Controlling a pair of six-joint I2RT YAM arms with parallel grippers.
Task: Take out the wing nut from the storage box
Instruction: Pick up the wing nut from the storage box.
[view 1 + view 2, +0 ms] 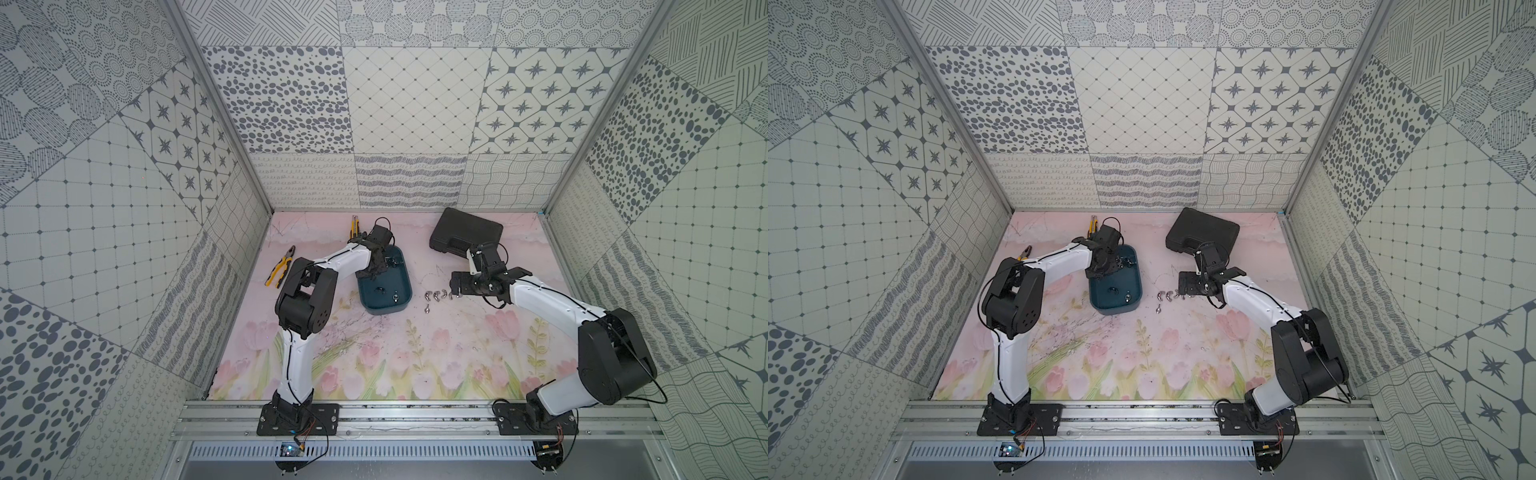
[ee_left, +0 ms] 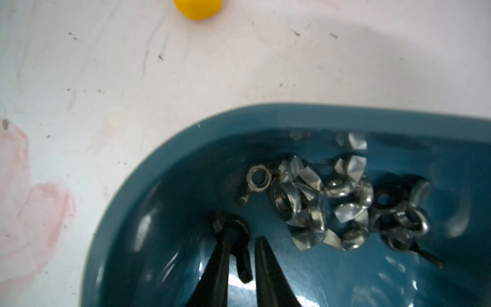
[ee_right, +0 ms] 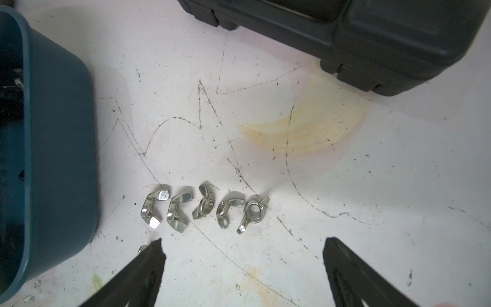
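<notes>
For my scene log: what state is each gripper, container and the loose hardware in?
Left gripper: closing on a black fastener.
Right gripper: open, empty.
Storage box: open-topped, holding a nut pile.
Black case: shut.
Silver wing nuts: five in a row beside the box.

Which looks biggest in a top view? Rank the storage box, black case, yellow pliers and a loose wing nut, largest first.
In a top view:
1-2. storage box and black case: too alike to rank, and arms partly hide both.
3. yellow pliers.
4. loose wing nut on the table, by far the smallest.
</notes>
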